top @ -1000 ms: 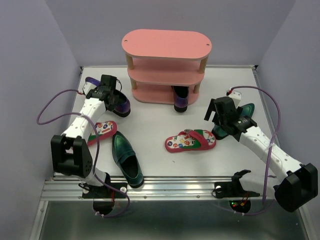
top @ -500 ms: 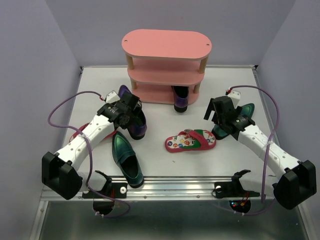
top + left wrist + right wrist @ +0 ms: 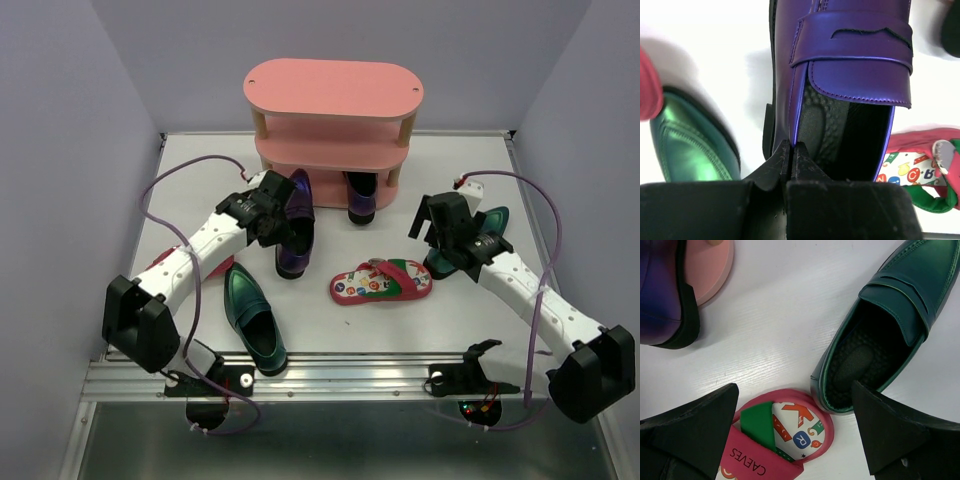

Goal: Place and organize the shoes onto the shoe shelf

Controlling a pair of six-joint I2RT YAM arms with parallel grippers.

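The pink shoe shelf (image 3: 335, 90) stands at the back centre. One purple loafer (image 3: 361, 195) sits on its bottom tier; its heel also shows in the right wrist view (image 3: 662, 295). My left gripper (image 3: 274, 226) is shut on the side wall of the other purple loafer (image 3: 294, 228), seen close in the left wrist view (image 3: 850, 65), left of the shelf's front. A green loafer (image 3: 253, 315) lies near the front left. A red flip-flop (image 3: 380, 281) lies in the middle. My right gripper (image 3: 440, 235) is open above the flip-flop's end (image 3: 782, 440) and a second green loafer (image 3: 880, 335). Another flip-flop (image 3: 172, 262) is mostly hidden under the left arm.
Purple walls close in the white table on three sides. A metal rail (image 3: 340, 375) runs along the front edge. Purple cables loop from both arms above the table.
My left gripper has carried the purple loafer from the far left to the right, toward the shelf's front. The right arm has barely moved.
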